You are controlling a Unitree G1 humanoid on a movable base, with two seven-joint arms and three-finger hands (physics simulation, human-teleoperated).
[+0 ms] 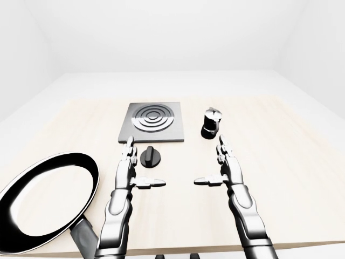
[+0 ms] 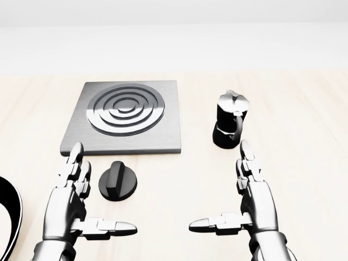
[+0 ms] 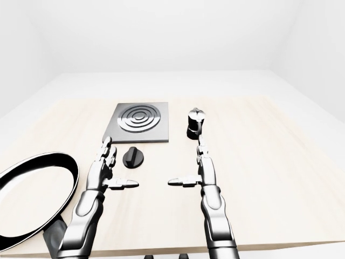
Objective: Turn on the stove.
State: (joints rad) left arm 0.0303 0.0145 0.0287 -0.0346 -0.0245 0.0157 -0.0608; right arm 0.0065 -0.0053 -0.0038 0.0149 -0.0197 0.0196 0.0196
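Black knob [image 2: 118, 181] beside left hand [image 2: 73, 191]

Stove [image 2: 126, 117] was a flat grey square plate with dark concentric burner rings, lying on the wooden table above my left hand in head view. Its black round knob [image 2: 118, 182] sat just below it, ridge near-vertical.

All three views looked down and forward from the robot's head over its arms. The head view sat nearest, with the square grey stove plate with concentric rings [image 2: 126, 117] filling its upper left. Both eye views stood farther off and shared that plate, the whole tabletop around it and the white walls beyond.
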